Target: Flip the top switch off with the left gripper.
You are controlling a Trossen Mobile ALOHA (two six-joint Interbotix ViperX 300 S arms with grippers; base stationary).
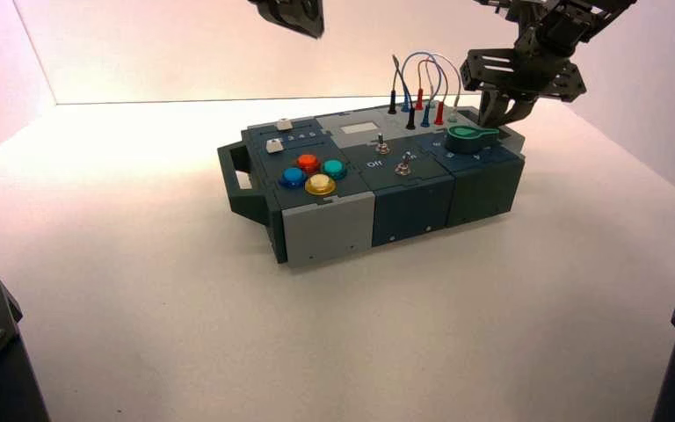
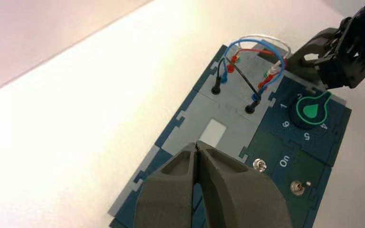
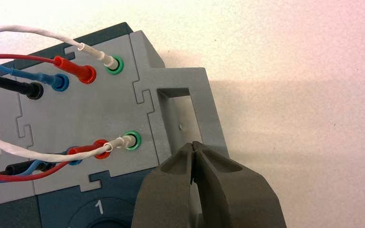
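The top switch (image 1: 383,147) is a tiny silver toggle on the box's dark middle panel, with white "Off" lettering to its left. In the left wrist view it (image 2: 260,165) stands beside the "On" lettering, off to one side of my fingers. My left gripper (image 1: 303,22) hangs high above the box's far side, partly cut off by the frame edge. Its fingers are shut and empty (image 2: 197,145), well clear of the switch. My right gripper (image 1: 503,110) is shut and empty (image 3: 193,145) over the box's grey right handle (image 3: 185,114).
A second toggle (image 1: 403,167) sits just in front of the top one. The green knob (image 1: 470,136) is at the right, the coloured wires (image 1: 417,88) are at the back, and round buttons (image 1: 314,172) are at the left. The box's dark left handle (image 1: 237,180) sticks out.
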